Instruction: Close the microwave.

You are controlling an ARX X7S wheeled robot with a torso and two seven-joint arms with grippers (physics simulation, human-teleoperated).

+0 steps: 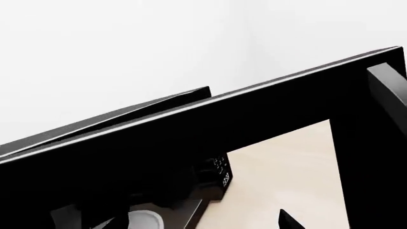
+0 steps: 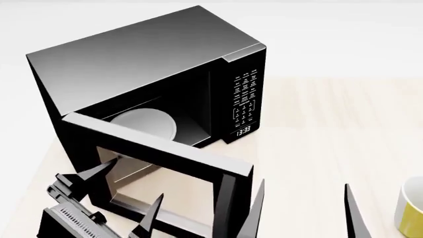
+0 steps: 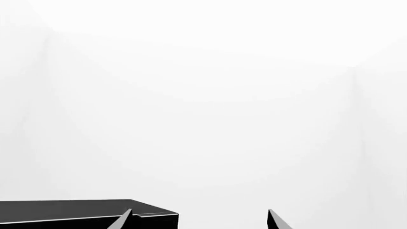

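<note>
The microwave (image 2: pixel 145 54) is a glossy black box on the light wood table (image 2: pixel 330 124). Its windowed door (image 2: pixel 165 156) stands swung open toward me, showing the white turntable plate (image 2: pixel 148 124). The keypad and clock (image 2: pixel 243 131) face right-front. My left gripper (image 2: pixel 135 179) is open, its fingertips close against the door's outer face at the window. In the left wrist view the door frame (image 1: pixel 190 129) fills the picture, with the plate (image 1: pixel 143 220) seen through it. My right gripper (image 2: pixel 304 184) is open and empty, right of the door's free edge. The right wrist view shows the microwave's top (image 3: pixel 64 212).
A yellow and white mug (image 2: pixel 411 208) stands at the right edge of the head view, just right of the right gripper. A white wall rises behind the table.
</note>
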